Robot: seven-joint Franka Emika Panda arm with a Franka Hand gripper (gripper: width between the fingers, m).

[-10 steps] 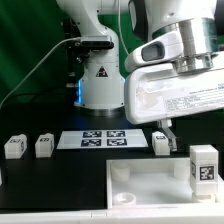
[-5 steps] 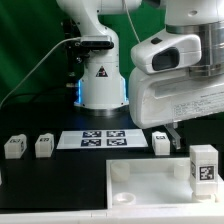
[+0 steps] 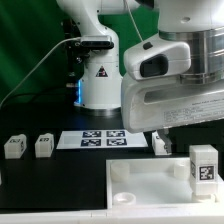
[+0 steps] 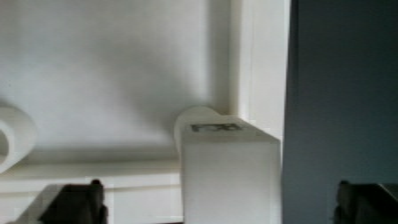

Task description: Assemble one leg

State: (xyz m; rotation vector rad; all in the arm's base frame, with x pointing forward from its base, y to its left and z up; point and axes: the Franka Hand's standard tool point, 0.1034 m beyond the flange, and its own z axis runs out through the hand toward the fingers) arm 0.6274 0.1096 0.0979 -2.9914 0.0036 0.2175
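Note:
The leg (image 3: 203, 165), a small white block with a tag, stands upright at the right end of the white tray (image 3: 140, 182). Three more legs lie on the table: two on the exterior view's left (image 3: 13, 146) (image 3: 43, 146) and one (image 3: 161, 144) by the marker board. My gripper (image 3: 158, 134) is mostly hidden under the big white hand; only a dark fingertip shows above that third leg. In the wrist view my gripper (image 4: 221, 203) is open wide, with a white leg (image 4: 228, 165) between the fingers (image 4: 75, 202), untouched, at the tray's edge (image 4: 263, 80).
The marker board (image 3: 104, 139) lies behind the tray. The robot's base (image 3: 98, 80) stands at the back with a cable running to the exterior view's left. A round socket (image 4: 9, 135) of the tray shows in the wrist view.
The hand has moved toward the exterior view's left and looms larger, now covering more of the leg by the marker board. No part has moved.

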